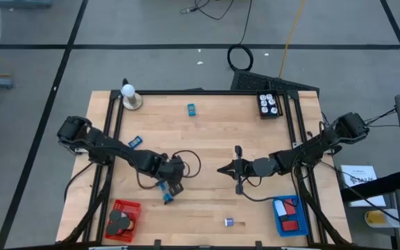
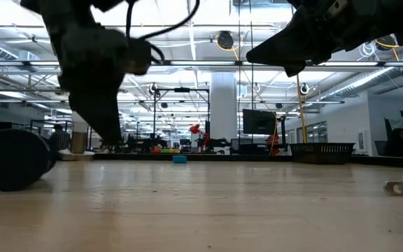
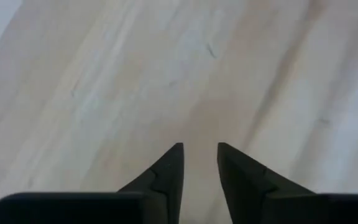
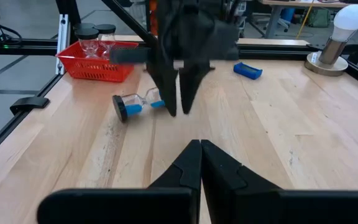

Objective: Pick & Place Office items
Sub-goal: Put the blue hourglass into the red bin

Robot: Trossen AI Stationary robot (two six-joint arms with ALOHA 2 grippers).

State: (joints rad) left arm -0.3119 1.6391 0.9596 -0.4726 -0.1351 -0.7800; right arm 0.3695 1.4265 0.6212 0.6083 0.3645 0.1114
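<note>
- Two dark arms reach in over the wooden surface (image 1: 207, 146) from its left and right edges.
- The left pincer (image 1: 175, 182) points down at the surface left of centre; its fingers (image 3: 166, 177) stand narrowly apart with only bare wood between them, gripping nothing.
- An hourglass with black ends and blue sand (image 4: 137, 104) lies on its side on the surface just beside the left pincer's tips, toward the near edge, apart from them.
- The right pincer (image 4: 200, 163) hangs near the middle of the surface, its fingers pressed fully together and empty, aimed toward the left pincer.
- A red mesh basket (image 1: 122, 221) sits at the near left corner with dark round pieces in it.
- A blue mesh basket (image 1: 289, 217) sits at the near right corner, holding a red block and a white piece.
- A small purple-and-white piece (image 1: 229, 222) lies near the near edge, between the two baskets.
- A blue block (image 1: 135, 142) lies near the left edge; a teal piece (image 1: 192, 109) lies near the far edge.
- A black tray of white-topped pieces (image 1: 269, 105) sits toward the far right corner.
- A white ball on a round tan base (image 1: 130, 97) stands at the far left corner.
</note>
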